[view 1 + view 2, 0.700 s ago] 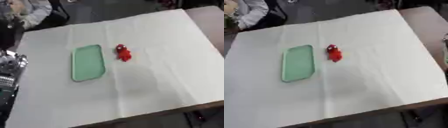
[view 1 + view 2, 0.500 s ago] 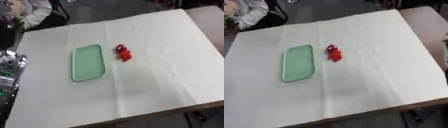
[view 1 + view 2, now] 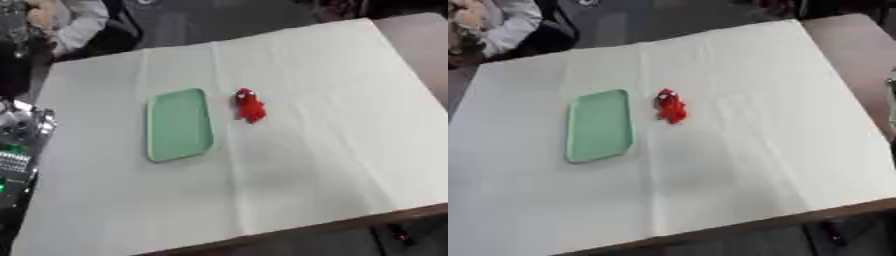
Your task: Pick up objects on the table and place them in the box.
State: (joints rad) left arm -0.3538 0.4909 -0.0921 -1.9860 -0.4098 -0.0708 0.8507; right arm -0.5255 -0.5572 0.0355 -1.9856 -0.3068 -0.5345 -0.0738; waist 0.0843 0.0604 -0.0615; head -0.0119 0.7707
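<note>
White cloth (image 3: pixel 332 150) covers nearly the whole table (image 3: pixel 846 40), creased in straight fold lines, with bare brown tabletop showing only at the far right corner and along the near edge. On the cloth, left of centre, lies a pale green tray (image 3: pixel 178 124), a shallow rounded rectangle with its long side running away from the robot; nothing lies in it. Just beside the tray's right edge, near its far end but apart from it, a small red object (image 3: pixel 249 105) rests on the cloth; it is lumpy, with a paler spot at its far tip, and its shape cannot be made out further.

At the left edge of the left eye view, the robot's left arm (image 3: pixel 19 145) shows as silver and black metal parts with a small green light, beside the table's left side and well apart from the tray. Whether the left hand's fingers are straight or curled cannot be told. At the right edge of the right eye view a thin pale sliver (image 3: pixel 892 100) shows, too little to identify, and the right hand appears in neither view.
</note>
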